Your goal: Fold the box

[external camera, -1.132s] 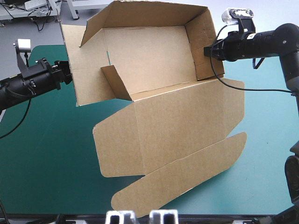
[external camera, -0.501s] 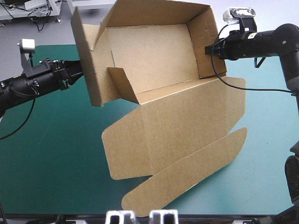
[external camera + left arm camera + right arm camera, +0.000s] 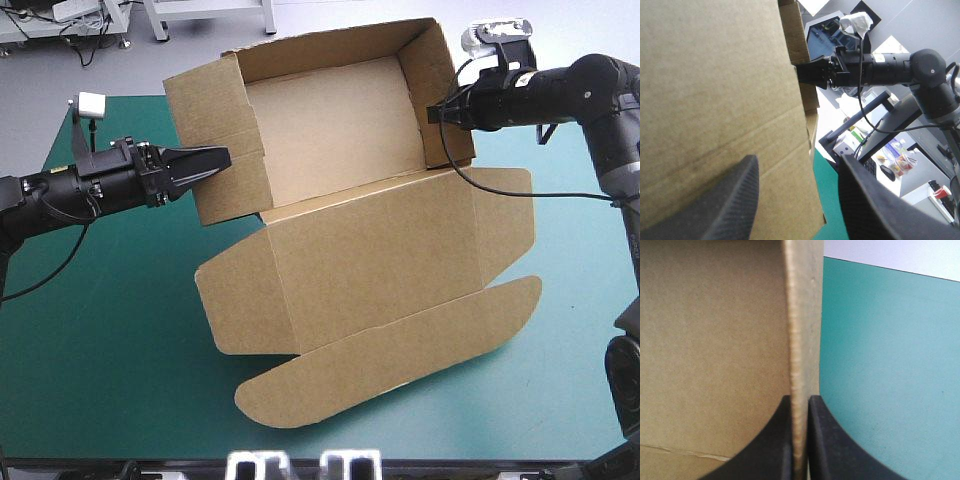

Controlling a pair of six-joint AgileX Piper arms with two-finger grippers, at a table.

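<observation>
From above, the box (image 3: 370, 250) is held up above the teal-green table (image 3: 100, 330). It forms an open tray whose walls stand up toward 12 o'clock, and its lid lies flat, reaching to 6 o'clock with a rounded flap at the near end. The left gripper (image 3: 222, 158) comes in at 9 o'clock of the tray with its tips at the left end wall. Whether they press on the wall or only meet it is hard to judge from here. The right gripper (image 3: 437, 112) is at 3 o'clock of the tray, on the right end wall.

In the left wrist view, the left gripper (image 3: 797, 160) has its black fingers (image 3: 725, 200) spread apart and released. The brown wall of the box (image 3: 715, 75) lies broad just ahead of them. Past the wall's edge, the right gripper (image 3: 802, 74) bites the far wall.

In the right wrist view, the right gripper (image 3: 799, 400) is clenched on the box (image 3: 715, 340). The wall's thin edge runs straight between its fingers, and the table (image 3: 890, 340) lies beyond.
</observation>
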